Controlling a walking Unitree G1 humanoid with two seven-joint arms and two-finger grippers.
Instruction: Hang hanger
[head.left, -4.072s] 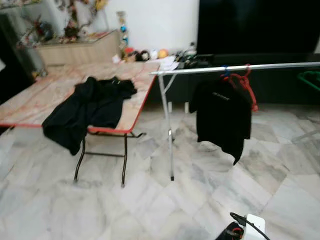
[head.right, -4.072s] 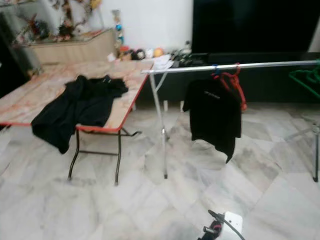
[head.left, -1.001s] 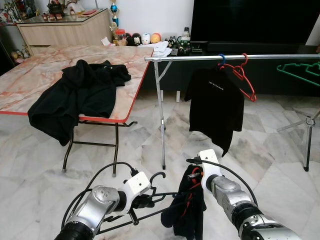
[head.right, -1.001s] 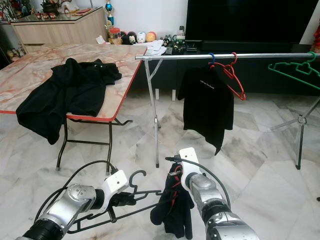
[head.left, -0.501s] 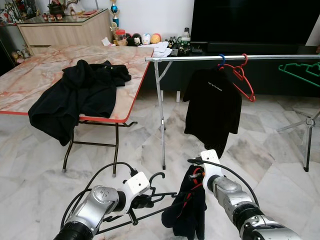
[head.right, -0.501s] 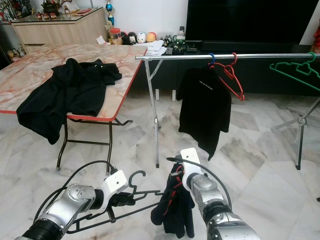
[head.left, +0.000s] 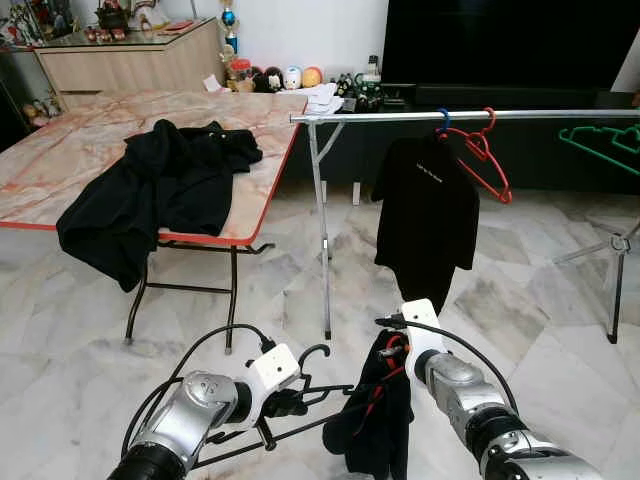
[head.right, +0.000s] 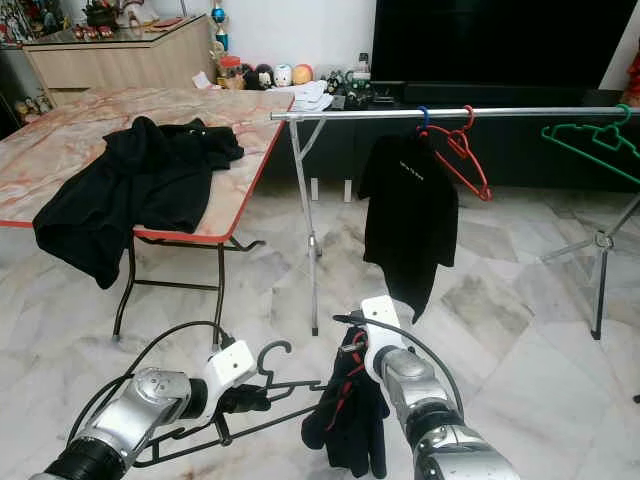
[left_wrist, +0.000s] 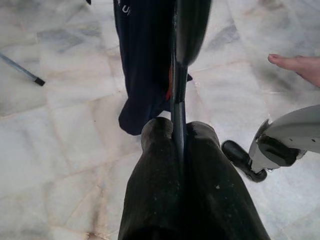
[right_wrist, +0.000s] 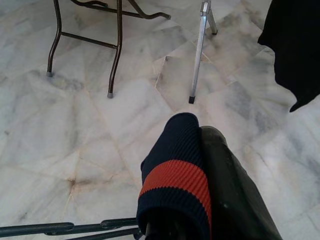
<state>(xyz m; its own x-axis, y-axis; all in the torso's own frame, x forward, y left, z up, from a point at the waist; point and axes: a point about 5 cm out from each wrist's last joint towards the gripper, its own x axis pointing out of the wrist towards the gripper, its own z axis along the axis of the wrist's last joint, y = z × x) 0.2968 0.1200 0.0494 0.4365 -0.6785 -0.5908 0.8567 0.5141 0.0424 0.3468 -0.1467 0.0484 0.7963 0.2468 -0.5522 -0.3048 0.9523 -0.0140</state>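
Down low in front, the left gripper (head.left: 283, 403) is clamped on a black hanger (head.left: 300, 400), its hook curling up beside the white wrist housing, the frame slanting down toward the floor (head.left: 560, 350). The left wrist view shows that grip up close: two black fingers (left_wrist: 155, 190) pinched tight on the hanger's thin bar, a dark garment (left_wrist: 145, 65) dangling beyond, and at the edge a person's bare toes (left_wrist: 297, 65) on the marble. Over on the right, the right gripper (head.left: 393, 350) is closed on that same dark garment (head.left: 375, 420), navy knit with a red stripe, bunched and drooping between the two arms. The right wrist view brings the ribbed cuff (right_wrist: 175, 175) right over the finger, red band clear, with the hanger bar (right_wrist: 65, 227) crossing just below. Ahead stands the silver rail (head.left: 460, 116), carrying a black T-shirt (head.left: 430, 210) with a small line of white print on the chest, too tiny to read, plus a bare red hanger (head.left: 485, 150) next to it and a green hanger (head.left: 600, 145) farther right. To the left, a marble-topped table (head.left: 60, 160) with red edging holds a black jacket (head.left: 150, 190) spilling over its front. Small figurines (head.left: 285, 76) line the low dark TV cabinet at the back.
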